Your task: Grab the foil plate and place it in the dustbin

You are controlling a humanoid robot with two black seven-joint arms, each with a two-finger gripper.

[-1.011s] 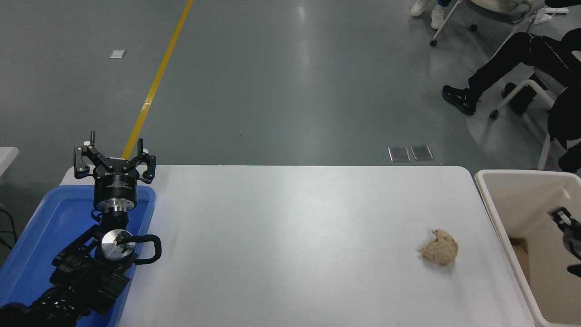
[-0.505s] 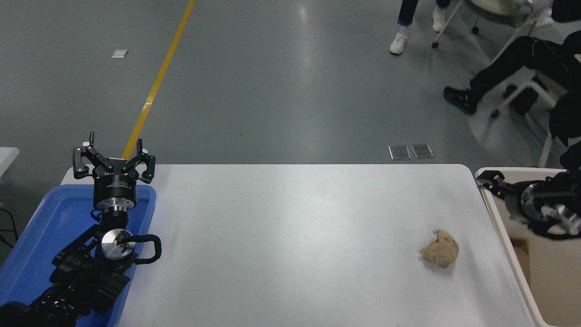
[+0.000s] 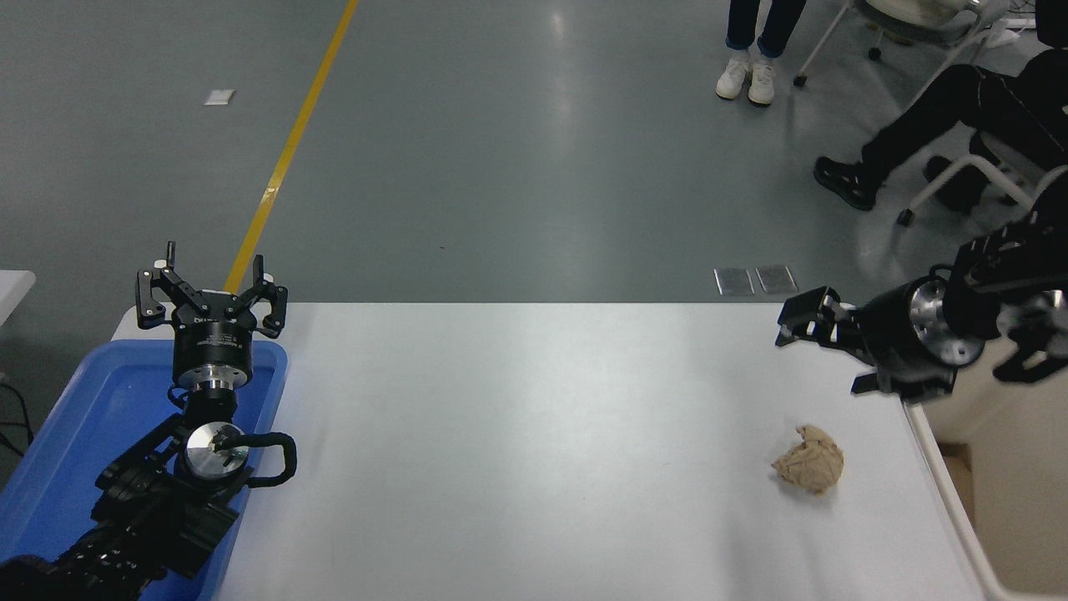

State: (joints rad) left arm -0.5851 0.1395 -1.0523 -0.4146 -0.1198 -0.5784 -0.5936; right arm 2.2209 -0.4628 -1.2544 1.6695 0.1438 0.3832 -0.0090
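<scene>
The foil plate is out of view. The cream dustbin (image 3: 951, 492) stands off the table's right edge, and my right arm covers its far part. My right gripper (image 3: 822, 355) hovers over the table's far right corner, pointing left, open and holding nothing. Parked at the lower left, my left gripper (image 3: 209, 285) stands open over the far end of the blue tray.
A crumpled brown paper ball (image 3: 808, 469) lies on the white table (image 3: 534, 451) near the right side, just below my right gripper. The blue tray (image 3: 75, 426) sits at the left edge. A person sits on a chair (image 3: 943, 108) beyond the table; another stands (image 3: 747, 75).
My right arm has risen out of the dustbin and swung left, from inside the bin to above the table's far right corner. A standing person stepped further into view at the top.
</scene>
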